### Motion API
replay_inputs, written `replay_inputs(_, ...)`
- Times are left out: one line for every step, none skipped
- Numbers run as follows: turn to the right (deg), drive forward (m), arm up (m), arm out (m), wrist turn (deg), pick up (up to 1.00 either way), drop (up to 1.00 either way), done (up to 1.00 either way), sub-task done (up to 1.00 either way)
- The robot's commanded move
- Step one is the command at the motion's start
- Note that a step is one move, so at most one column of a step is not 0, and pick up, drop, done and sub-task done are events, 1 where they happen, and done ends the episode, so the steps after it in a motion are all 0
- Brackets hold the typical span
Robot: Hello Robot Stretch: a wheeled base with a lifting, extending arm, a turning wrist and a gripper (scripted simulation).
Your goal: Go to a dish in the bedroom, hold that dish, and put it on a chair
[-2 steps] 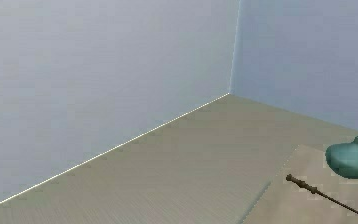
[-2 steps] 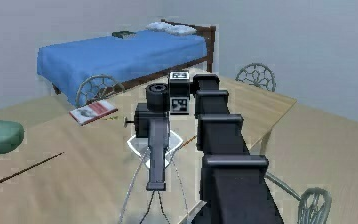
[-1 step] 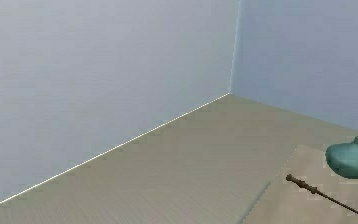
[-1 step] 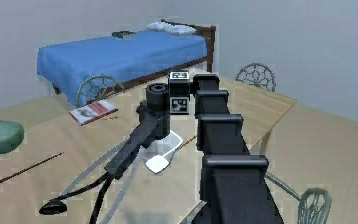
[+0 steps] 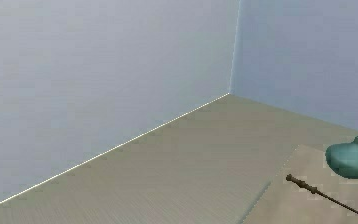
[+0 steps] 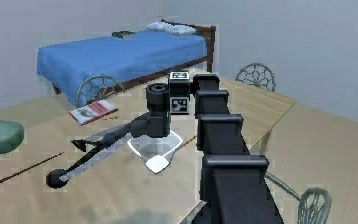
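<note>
In the arm side view a pale, glassy dish-like thing (image 6: 157, 152) lies on the light wooden table (image 6: 257, 110). The dark arm (image 6: 222, 140) reaches over the table from the bottom edge, with its white marker squares (image 6: 179, 88) at the far end. Left of them the gripper (image 6: 77, 158) stretches down and left, its thin fingers (image 6: 97, 145) low over the tabletop beside the pale thing. I cannot tell whether it holds anything. Round-backed chairs stand at the table's far side (image 6: 255, 75), its left (image 6: 97, 90) and the bottom right (image 6: 312, 205).
A bed with a blue cover (image 6: 117, 55) stands beyond the table. On the table lie a book (image 6: 95, 111), a green vase (image 6: 1, 133) (image 5: 349, 157) and a thin brown stick (image 6: 27, 170) (image 5: 322, 190). The forward view has bare floor (image 5: 187, 150) up to a wall corner (image 5: 230, 92).
</note>
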Motion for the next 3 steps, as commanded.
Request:
replay_inputs(0.0,0.00,0.00,0.00,45.0,0.00,0.00,0.00,0.00)
replay_inputs(0.0,0.00,0.00,0.00,30.0,0.00,0.00,0.00,0.00)
replay_inputs(0.0,0.00,-0.18,0.00,0.0,0.00,0.00,0.00,0.00)
